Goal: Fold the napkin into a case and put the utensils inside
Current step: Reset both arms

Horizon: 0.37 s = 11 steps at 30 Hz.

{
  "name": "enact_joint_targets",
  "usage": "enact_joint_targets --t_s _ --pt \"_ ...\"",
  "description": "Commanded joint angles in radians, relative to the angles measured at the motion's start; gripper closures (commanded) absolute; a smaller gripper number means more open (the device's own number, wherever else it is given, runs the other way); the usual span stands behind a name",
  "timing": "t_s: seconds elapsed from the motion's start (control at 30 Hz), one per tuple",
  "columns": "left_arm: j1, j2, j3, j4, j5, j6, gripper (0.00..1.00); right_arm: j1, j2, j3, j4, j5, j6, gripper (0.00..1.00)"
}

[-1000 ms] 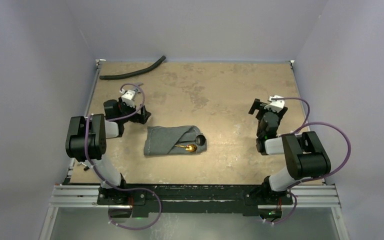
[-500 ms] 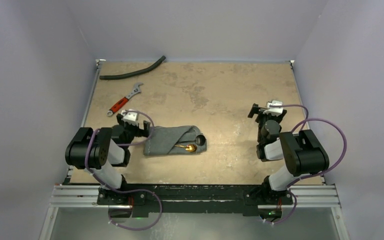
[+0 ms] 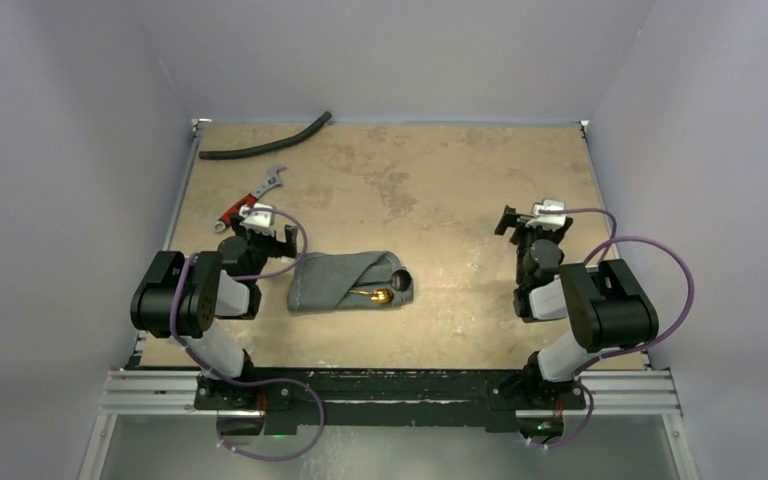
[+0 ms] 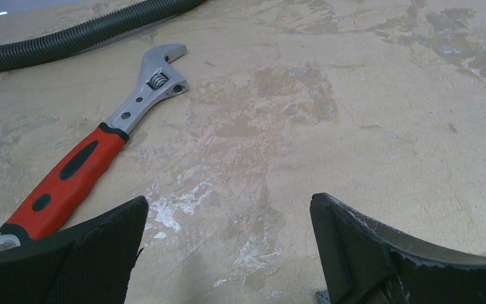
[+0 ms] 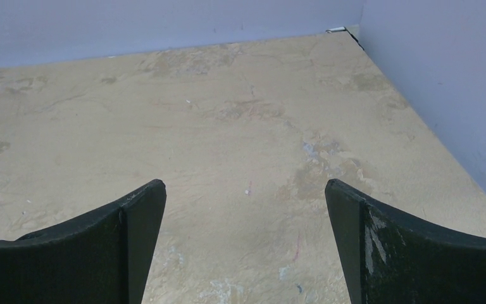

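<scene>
Napkin (image 3: 345,280) lies on the tabletop (image 3: 430,180) as a compact grey folded pouch, its opening toward the right-arm end. The rounded bowl of the black spoon (image 3: 400,277) sticks out at that end of the napkin, and the shiny head of the gold utensil (image 3: 381,296) shows just beside it, clear of the fold. Both shafts are partly hidden, presumably inside the cloth; how deep they sit I cannot tell. Judgement: the case is made and loaded, and the ends are exposed because the fold stops short of them. The left pincer (image 4: 228,209) has its jaws spread wide with nothing between them, and sits low over bare tabletop just off the napkin's far-left corner, clear of the cloth. Its camera looks away from the napkin, onto the red-handled adjustable wrench (image 4: 95,152) and the corrugated hose (image 4: 69,38), both farther from the napkin and, as I judge it, not part of the job. The right pincer (image 5: 245,190) is equally wide apart and empty, well to the right of the napkin and facing bare surface. Both arms off the cloth suggests parking so the fold is not disturbed. Risk: nothing pins the fold, so a nudge could open it.
</scene>
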Motion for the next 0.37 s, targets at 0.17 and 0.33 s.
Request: enact_joint_targets --t_s 0.17,0.33 --pt "0.005 0.003 0.01 0.024 0.008 -0.009 0.01 -0.004 -0.01 0.013 0.068 0.0 -0.008 0.01" --pt "0.005 0.001 0.008 0.025 0.008 -0.008 0.01 -0.004 -0.009 0.013 0.068 0.0 -0.009 0.01"
